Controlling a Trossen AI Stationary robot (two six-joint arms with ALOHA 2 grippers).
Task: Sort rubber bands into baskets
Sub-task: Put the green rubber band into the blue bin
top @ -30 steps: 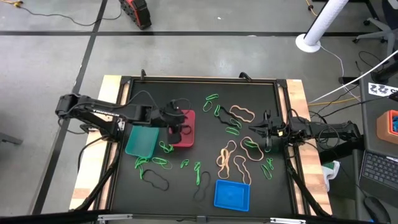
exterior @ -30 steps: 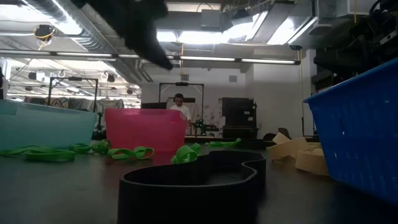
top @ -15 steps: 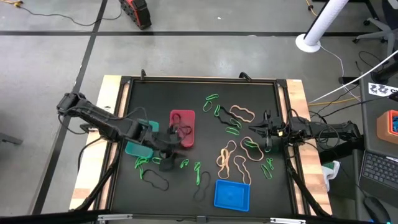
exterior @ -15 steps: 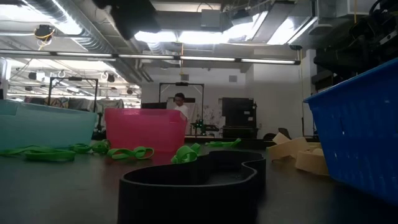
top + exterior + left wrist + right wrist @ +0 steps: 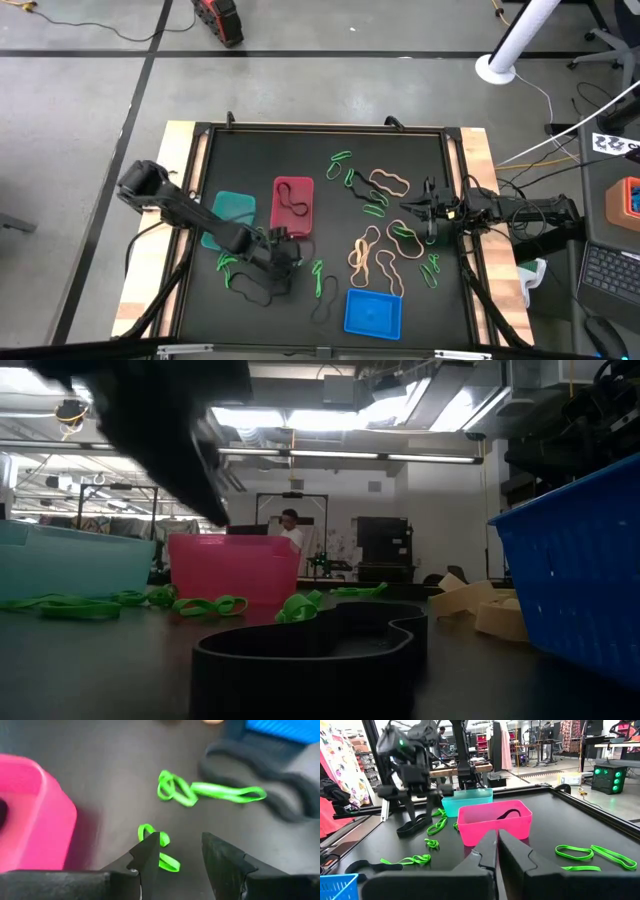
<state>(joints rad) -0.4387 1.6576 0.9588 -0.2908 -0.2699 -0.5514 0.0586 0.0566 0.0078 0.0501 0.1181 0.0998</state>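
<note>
Between left hand [image 5: 181,851] fingers, spread apart, empty: small green band [image 5: 159,849] on black counter [image 5: 330,215] just below. Twisted green band [image 5: 210,792] beyond it, thick black band [image 5: 260,780] farther out. Red basket [image 5: 293,206] close beside hand, black band [image 5: 292,209] inside; teal basket [image 5: 231,217] next to red; blue basket [image 5: 373,313] well apart at counter edge. Right hand [image 5: 497,851] pinched closed, empty, parked at counter's right side among green and tan bands [image 5: 376,255].
</note>
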